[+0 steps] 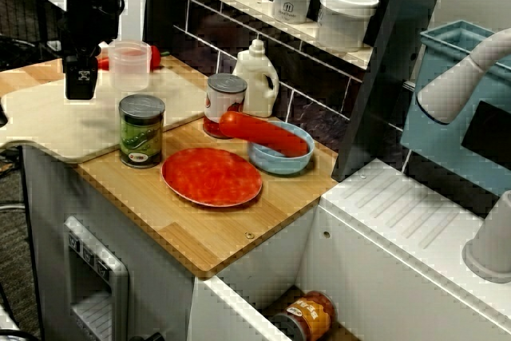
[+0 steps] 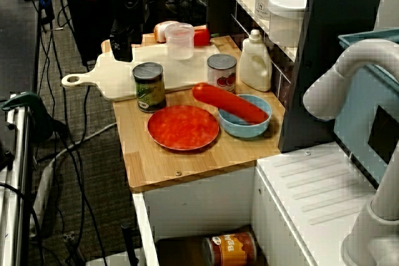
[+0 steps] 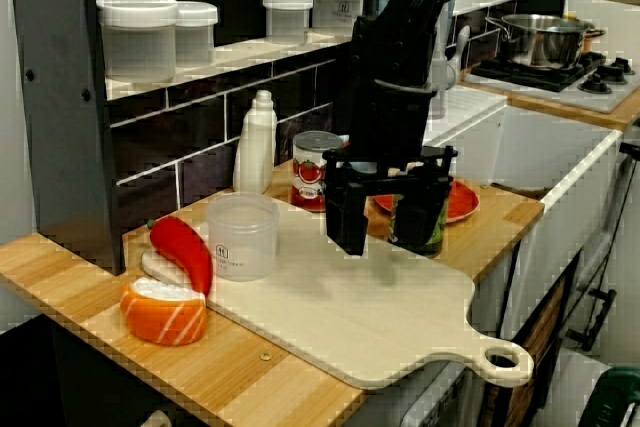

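Fingers stand spread wide with nothing between them, as I read it from the low view at the board's end. I have the gripper hanging low over the pale cutting board, and I cannot tell whether the tips touch the wood. Near to it is the clear tub, upright on the board's back edge toward the tiled wall, near the gripper but apart from it. Just beside the tub lie a red pepper and a salmon-topped rice piece. In the view along the counter I see a green-labelled can at the board's corner and a red plate just beside it. A long red sausage lies across a blue bowl, and behind them stand a tomato can and a white bottle
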{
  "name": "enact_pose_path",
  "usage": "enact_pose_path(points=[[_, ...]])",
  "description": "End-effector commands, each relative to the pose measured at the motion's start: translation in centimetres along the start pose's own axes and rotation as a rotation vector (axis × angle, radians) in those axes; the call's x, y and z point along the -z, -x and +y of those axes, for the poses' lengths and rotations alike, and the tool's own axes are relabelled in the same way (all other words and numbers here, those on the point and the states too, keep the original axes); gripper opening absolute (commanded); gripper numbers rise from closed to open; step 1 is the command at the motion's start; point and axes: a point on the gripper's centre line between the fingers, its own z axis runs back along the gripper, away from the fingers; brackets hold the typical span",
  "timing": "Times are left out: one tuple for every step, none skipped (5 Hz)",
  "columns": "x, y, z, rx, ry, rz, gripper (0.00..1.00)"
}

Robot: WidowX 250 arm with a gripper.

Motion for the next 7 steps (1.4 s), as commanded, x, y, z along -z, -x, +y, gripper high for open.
enact_pose_path(points=[[0.0,0.0,0.0,0.0,0.0,0.0,1.0],[0.7,0.0,-0.1,-0.115,0.039,0.14,1.0],[0.6,1.0,-0.8,-0.167,0.098,0.199,1.0],[0.3,1.4,-1.1,-0.16,0.112,0.18,1.0],[0.4,1.5,-1.3,-0.154,0.119,0.143,1.0],[0.0,1.7,-1.0,-0.159,0.108,0.093,1.0],[-1.2,2.3,0.2,-0.204,0.101,0.005,1.0]])
